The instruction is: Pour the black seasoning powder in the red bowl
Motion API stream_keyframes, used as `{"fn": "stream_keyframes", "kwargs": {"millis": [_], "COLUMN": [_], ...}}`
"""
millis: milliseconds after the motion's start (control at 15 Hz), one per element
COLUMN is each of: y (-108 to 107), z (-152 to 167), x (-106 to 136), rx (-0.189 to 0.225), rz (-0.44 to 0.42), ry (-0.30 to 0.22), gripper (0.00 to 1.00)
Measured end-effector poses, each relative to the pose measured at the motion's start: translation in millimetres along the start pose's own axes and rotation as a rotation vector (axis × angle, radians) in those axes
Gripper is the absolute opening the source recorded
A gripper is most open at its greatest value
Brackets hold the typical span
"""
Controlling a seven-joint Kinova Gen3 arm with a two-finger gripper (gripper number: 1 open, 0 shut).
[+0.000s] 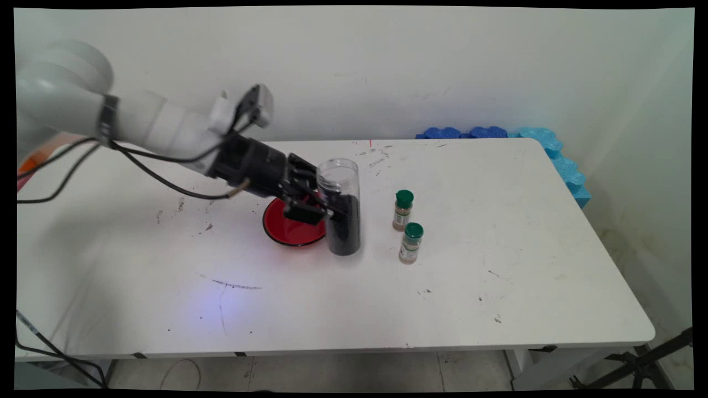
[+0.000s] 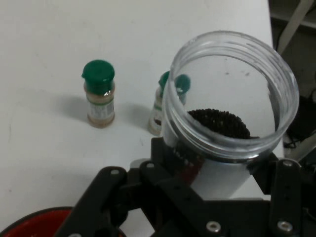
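A tall clear jar (image 1: pixel 342 205) half full of black grains is held upright above the white table (image 1: pixel 498 276), lid off. My gripper (image 1: pixel 330 205) is shut on the jar from its left side, about mid-height. In the hand view the jar's open mouth (image 2: pixel 232 94) fills the right half, with the black grains (image 2: pixel 219 123) inside and my fingers (image 2: pixel 170 160) pressed against its wall. A red bowl (image 1: pixel 287 228) lies on the table just left of the jar, partly under the gripper; its rim (image 2: pixel 34 219) shows at the bottom left of the hand view.
Two small spice bottles with green caps stand right of the jar, one farther back (image 1: pixel 402 209) and one nearer (image 1: pixel 411 242); both appear in the hand view (image 2: pixel 99 99) (image 2: pixel 159 111). Blue foam pieces (image 1: pixel 553 152) line the table's far right corner. Black cables (image 1: pixel 83 160) hang from the arm.
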Motion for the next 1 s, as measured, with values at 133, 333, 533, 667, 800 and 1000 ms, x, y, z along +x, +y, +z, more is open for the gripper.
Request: {"fn": "stream_keyframes", "kwargs": {"millis": [133,333,533,667,800,1000], "y": [7,16,22,23,22,20], "z": [-21,-54,-85,-102,-117,-133], "x": [8,20,31,39,44,45], "rx": [-0.008,-0.026,-0.045,-0.051,-0.055,-0.057], "rz": [0.000,0.000,0.001,-0.007,-0.011,-0.016], "ry": [0.009,0.013,0.019,0.034,0.045,0.046], "gripper": [0.00,0.00,0.00,0.00,0.00,0.00]}}
